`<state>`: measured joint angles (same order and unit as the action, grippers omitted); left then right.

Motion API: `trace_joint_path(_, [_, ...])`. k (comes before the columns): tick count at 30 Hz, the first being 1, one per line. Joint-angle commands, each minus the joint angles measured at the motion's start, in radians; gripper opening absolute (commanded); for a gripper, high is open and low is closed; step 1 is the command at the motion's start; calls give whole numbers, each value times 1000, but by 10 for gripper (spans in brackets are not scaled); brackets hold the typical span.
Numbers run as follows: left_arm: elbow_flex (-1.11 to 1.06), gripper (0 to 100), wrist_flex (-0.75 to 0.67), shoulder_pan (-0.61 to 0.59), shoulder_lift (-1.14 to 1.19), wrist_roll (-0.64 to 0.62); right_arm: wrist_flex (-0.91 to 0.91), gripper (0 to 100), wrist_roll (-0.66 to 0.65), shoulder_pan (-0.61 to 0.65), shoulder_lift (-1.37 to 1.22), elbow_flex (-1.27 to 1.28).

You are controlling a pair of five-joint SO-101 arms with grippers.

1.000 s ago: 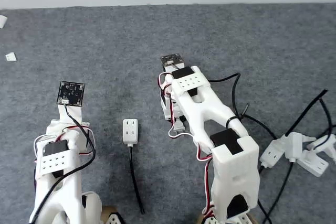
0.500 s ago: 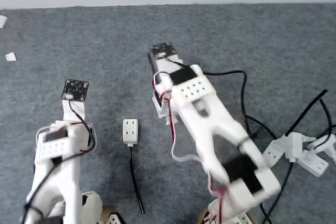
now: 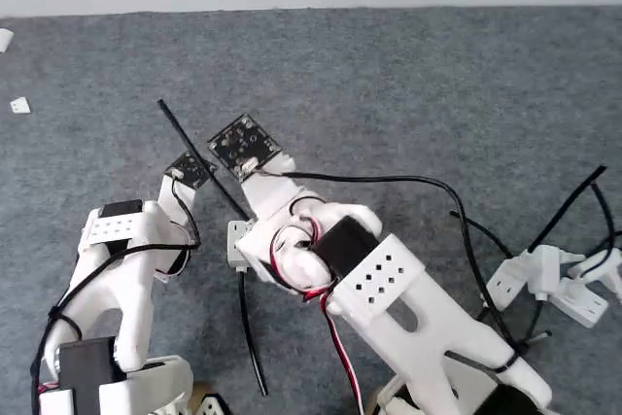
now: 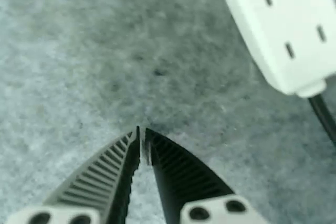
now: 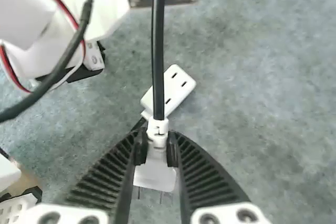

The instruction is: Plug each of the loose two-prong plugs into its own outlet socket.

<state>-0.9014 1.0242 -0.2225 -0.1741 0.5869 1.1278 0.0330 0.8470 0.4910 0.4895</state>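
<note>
My right gripper is shut on a white two-prong plug. Its black cord runs away from the jaws, and its prongs show at the end nearer the wrist. Just beyond the plug a white outlet socket block lies flat on the grey carpet. In the high view the right arm leans over that outlet and the plug's cord sticks out past the arm. My left gripper is shut on nothing, low over the carpet, a short way from the outlet.
The outlet's own black cord trails toward the table's front edge. At the right lies a cluster of white plugs and outlet blocks with tangled black cords. The left arm stands close beside the right arm's wrist.
The right arm has swung left with the plug, from mid-table to over the outlet. The left arm has turned right toward the same outlet.
</note>
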Motion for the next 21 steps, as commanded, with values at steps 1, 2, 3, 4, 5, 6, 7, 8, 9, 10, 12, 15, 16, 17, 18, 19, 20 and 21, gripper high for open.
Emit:
trace_joint_path(1, [35,12,35,12,-20,83,-48,8,-6,53,-1,9])
trace_joint_path(2, [18,12,35,12,-41,95,-53,8,-5,58,-18,9])
trace_joint_path(3, [-8,12,29,14,-72,106,-54,8,-5,58,-33,6])
trace_joint_path(4, [-39,12,11,18,-112,112,-54,8,-3,58,-45,3])
trace_joint_path(5, [-81,12,-8,29,-161,114,-54,8,-3,59,-53,3])
trace_joint_path(6, [-125,12,-25,43,-213,115,-54,8,-3,59,-59,2])
trace_joint_path(7, [-170,12,-41,57,-270,117,-54,8,-3,59,-62,2])
trace_joint_path(8, [-211,12,-55,71,-330,118,-54,8,-3,61,-62,2])
trace_joint_path(9, [-251,12,-63,78,-387,132,-54,8,-3,61,-61,2])
trace_joint_path(10, [-286,12,-68,84,-442,141,-54,8,-3,61,-61,2])
trace_joint_path(12, [-341,12,-68,98,-537,150,-54,8,-3,61,-61,2])
trace_joint_path(15, [-398,12,-64,115,-631,164,-56,8,-3,61,-62,2])
trace_joint_path(16, [-409,12,-61,120,-649,167,-56,8,-5,61,-62,2])
trace_joint_path(17, [-415,12,-61,121,-663,169,-56,8,-5,61,-62,2])
trace_joint_path(18, [-418,12,-61,121,-672,169,-56,8,-5,61,-62,2])
trace_joint_path(19, [-418,12,-66,117,-677,166,-56,8,-5,61,-62,2])
trace_joint_path(20, [-418,12,-78,114,-677,163,-56,8,-5,61,-61,2])
trace_joint_path(21, [-421,12,-103,107,-677,149,-56,8,-5,61,-61,2])
